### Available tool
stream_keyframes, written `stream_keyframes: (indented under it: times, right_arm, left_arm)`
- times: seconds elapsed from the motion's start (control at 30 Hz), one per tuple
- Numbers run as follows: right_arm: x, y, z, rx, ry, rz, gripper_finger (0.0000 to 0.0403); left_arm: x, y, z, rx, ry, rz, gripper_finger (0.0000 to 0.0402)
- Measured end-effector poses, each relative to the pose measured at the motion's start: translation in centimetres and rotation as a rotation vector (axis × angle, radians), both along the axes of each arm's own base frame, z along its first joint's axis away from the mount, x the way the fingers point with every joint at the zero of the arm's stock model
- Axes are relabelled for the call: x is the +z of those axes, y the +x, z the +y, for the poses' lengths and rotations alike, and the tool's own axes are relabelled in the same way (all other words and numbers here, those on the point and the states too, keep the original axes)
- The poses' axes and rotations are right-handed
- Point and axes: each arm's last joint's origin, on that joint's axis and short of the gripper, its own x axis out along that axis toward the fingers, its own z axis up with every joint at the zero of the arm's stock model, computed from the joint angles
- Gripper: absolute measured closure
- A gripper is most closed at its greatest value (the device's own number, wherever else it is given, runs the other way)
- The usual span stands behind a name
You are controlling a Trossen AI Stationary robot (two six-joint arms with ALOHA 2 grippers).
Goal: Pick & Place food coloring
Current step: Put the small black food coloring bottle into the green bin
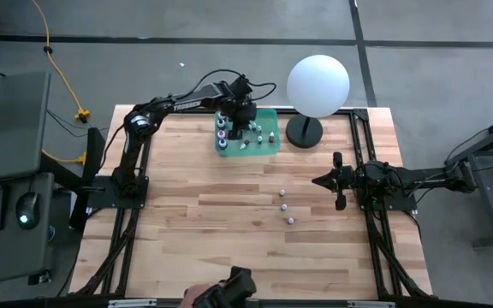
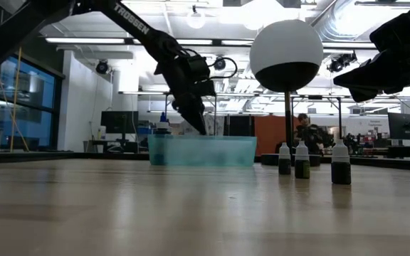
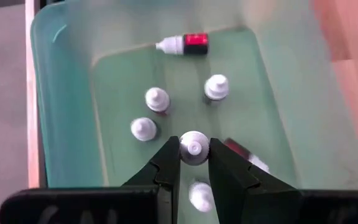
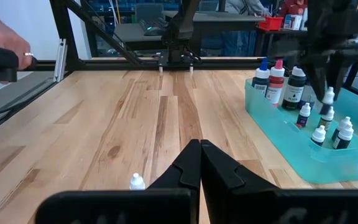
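Observation:
The food coloring bottles are tiny and white-capped. Several stand or lie in a teal tray (image 1: 268, 141) at the table's far side; taller ones (image 4: 277, 81) stand along its left end, and a red one (image 3: 188, 43) lies on its side. Three more (image 1: 285, 206) stand in a row on the wood mid-table, also in the low view (image 2: 302, 160). My left gripper (image 3: 193, 163) is over the tray, pointing down, shut on one small bottle. My right gripper (image 1: 317, 180) waits shut above the table's right side, its fingertips (image 4: 201, 146) together. My left gripper pinches one small bottle by its white cap (image 3: 193, 148) between its two fingertips, coming from above and pointing down. The bottle (image 4: 329, 96) hangs upright below the fingers inside the tray, and its cap shows larger than the caps of the bottles standing on the tray floor.
A big white sphere on a black base (image 1: 317, 85) stands just right of the tray at the far edge. A person's hand (image 4: 5, 53) shows at the table's near edge, holding a dark object (image 1: 229, 291). Bare wood lies left of the three loose bottles.

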Motion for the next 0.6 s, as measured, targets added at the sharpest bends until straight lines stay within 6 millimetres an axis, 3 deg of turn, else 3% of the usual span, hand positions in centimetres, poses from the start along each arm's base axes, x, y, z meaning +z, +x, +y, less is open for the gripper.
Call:
stream_keyframes:
  times: [0.17, 0.6]
  right_arm:
    - [0.0, 0.0, 0.0, 0.0, 0.0, 0.0, 0.0402]
    - [0.0, 0.0, 0.0, 0.0, 0.0, 0.0, 0.0402]
  left_arm:
    - [-1.7, 0.4, 0.2, 0.006, 0.001, 0.047, 0.0346]
    - [-1.7, 0.5, 0.3, -0.012, -0.009, 0.019, 0.0346]
